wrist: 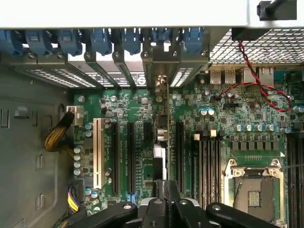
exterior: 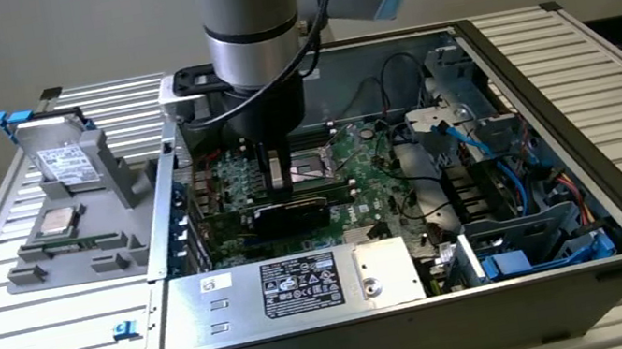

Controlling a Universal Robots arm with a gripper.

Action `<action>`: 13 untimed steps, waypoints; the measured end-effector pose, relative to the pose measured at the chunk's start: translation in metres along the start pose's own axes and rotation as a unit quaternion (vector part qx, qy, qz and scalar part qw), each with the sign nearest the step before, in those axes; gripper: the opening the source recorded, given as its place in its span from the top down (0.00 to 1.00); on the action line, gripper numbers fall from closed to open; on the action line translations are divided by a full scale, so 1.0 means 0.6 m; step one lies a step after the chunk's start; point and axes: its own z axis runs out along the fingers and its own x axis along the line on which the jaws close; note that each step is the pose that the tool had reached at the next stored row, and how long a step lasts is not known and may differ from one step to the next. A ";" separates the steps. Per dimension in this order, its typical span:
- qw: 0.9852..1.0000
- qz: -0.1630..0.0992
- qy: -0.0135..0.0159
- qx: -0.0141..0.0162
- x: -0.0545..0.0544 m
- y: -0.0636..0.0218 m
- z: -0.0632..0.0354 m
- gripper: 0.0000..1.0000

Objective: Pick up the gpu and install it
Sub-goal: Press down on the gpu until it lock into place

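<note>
Black metal claw (wrist: 164,199) hangs shut above the thin, flat gpu (wrist: 162,137) edge-on in the green motherboard (wrist: 223,142).

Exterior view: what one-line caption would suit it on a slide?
Robot arm's shut gripper hangs above the gpu upright in the motherboard inside an open computer case.

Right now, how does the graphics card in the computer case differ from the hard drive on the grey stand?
The graphics card is dark, with a black cooler; the hard drive is silver with a white label. The graphics card sits inside the case, down on the motherboard, under the shut hand; the hard drive leans tilted on the stand outside the case. Both are flat rectangular parts.
</note>
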 end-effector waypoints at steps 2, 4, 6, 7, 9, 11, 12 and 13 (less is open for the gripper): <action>1.000 0.000 -0.003 0.000 0.000 0.002 0.003 0.88; 1.000 0.000 -0.004 -0.001 0.000 0.003 0.008 0.88; 1.000 0.000 -0.004 -0.001 0.000 0.003 0.013 0.88; 1.000 0.000 -0.004 -0.001 0.000 0.003 0.015 0.88; 1.000 0.000 -0.004 -0.001 0.001 0.004 0.020 0.88; 1.000 0.000 -0.005 -0.002 0.001 0.004 0.022 0.88; 1.000 0.000 -0.006 -0.003 0.000 0.004 0.019 0.88; 1.000 0.000 -0.007 -0.003 0.000 0.005 0.015 0.88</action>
